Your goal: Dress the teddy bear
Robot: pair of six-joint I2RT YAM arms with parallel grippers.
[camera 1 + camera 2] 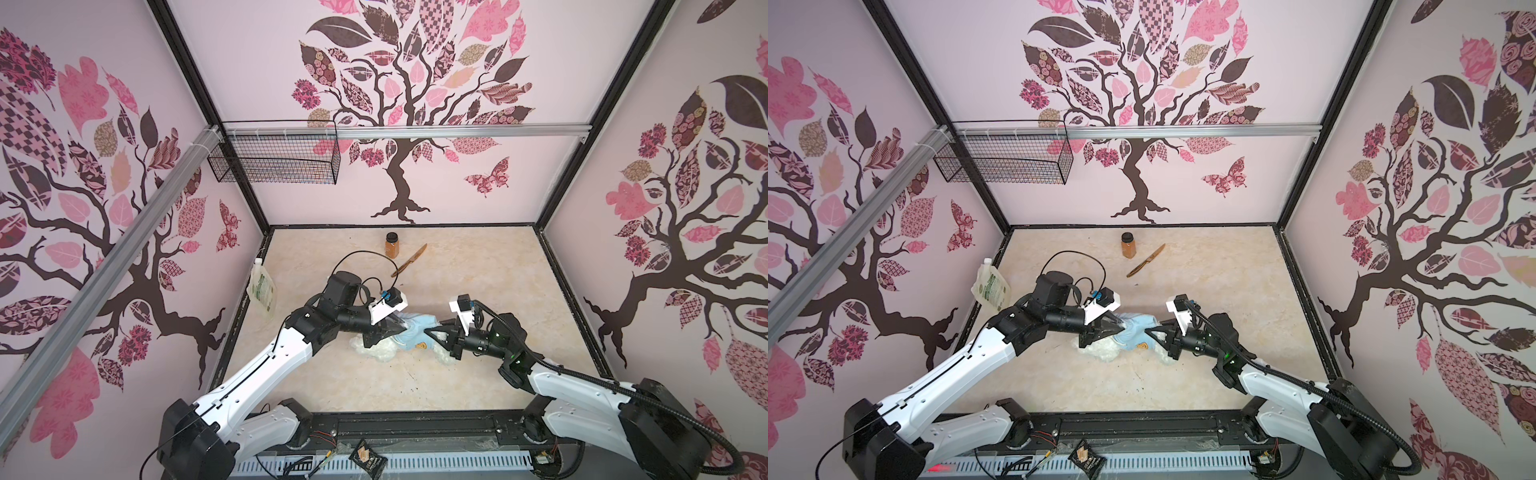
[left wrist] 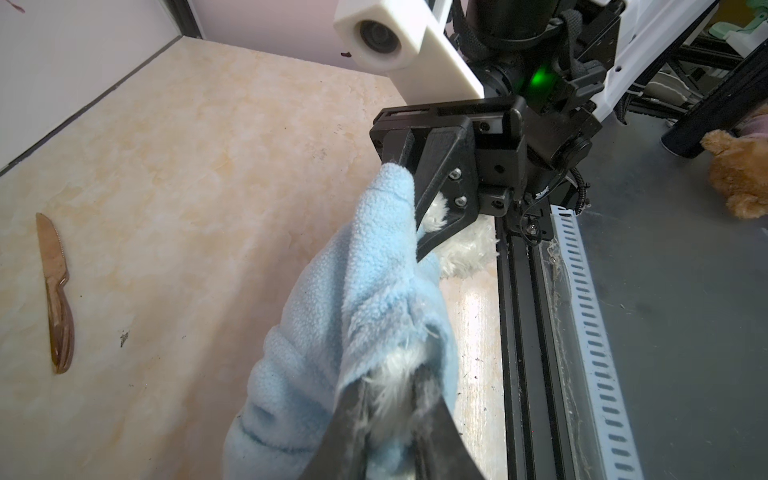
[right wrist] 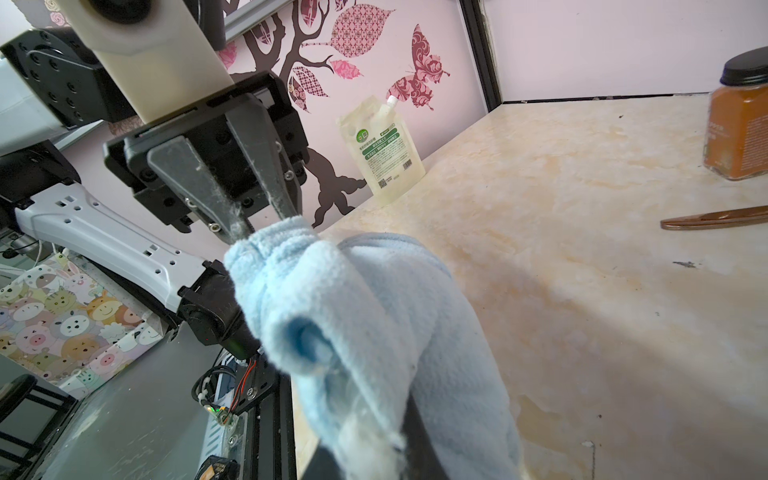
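Fleecy light-blue shirt (image 1: 414,330) over fluffy white plush teddy bear (image 1: 374,348), lengthwise between us: right gripper (image 1: 430,331) clenches shirt (left gripper (image 3: 268,226) unclear).

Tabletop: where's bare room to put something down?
Bare: the table right of the wooden knife out to the right edge, and the front strip between the teddy bear and the rail. Crowded: the middle, where the left pincer and right pincer meet at the light blue shirt; spice jar far, pouch left.
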